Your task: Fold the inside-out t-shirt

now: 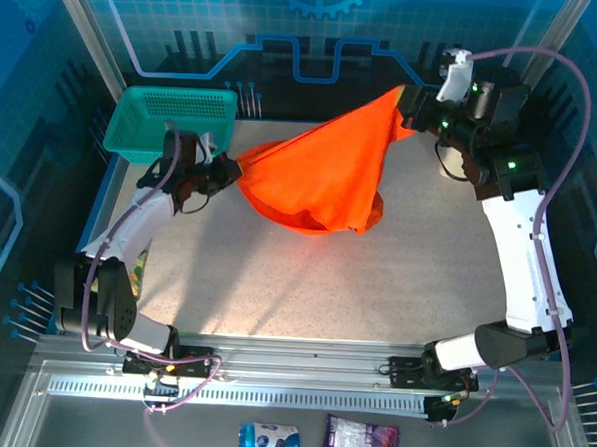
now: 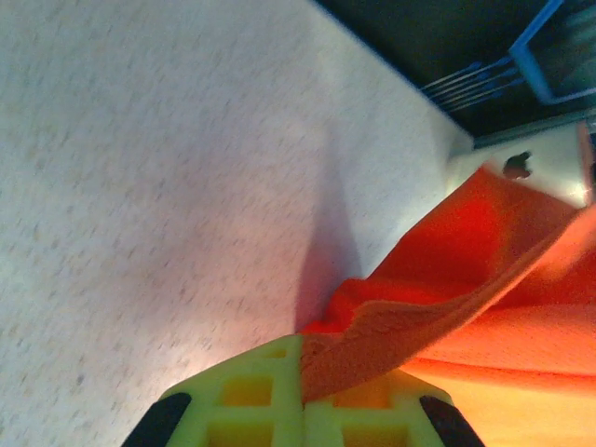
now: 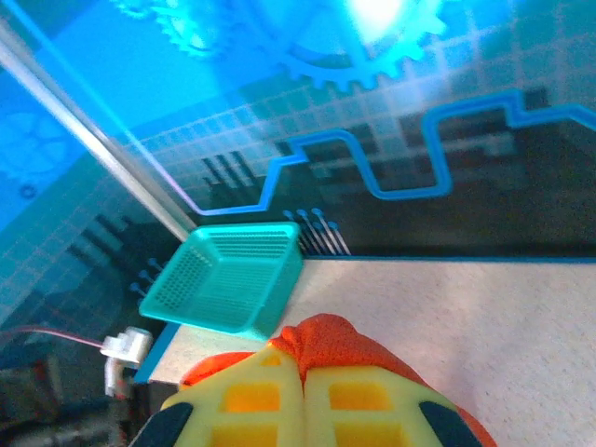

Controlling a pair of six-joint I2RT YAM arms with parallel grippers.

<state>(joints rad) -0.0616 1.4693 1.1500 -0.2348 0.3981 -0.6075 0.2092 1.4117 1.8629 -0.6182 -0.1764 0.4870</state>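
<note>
While the bright orange-red t-shirt of thin cloth (image 1: 326, 180) hangs stretched between both arms above the speckled table (image 1: 275, 292), the left gripper (image 1: 233, 170) pinches its lower left end and the right gripper (image 1: 410, 109) clamps its raised far end, both finger pairs closed on cloth. The teal plastic mesh basket (image 1: 168, 125) stands at the far-left corner, apart from the shirt, its mesh floor open to view.

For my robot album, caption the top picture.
Left gripper and right gripper hold the orange t-shirt stretched between them.
</note>
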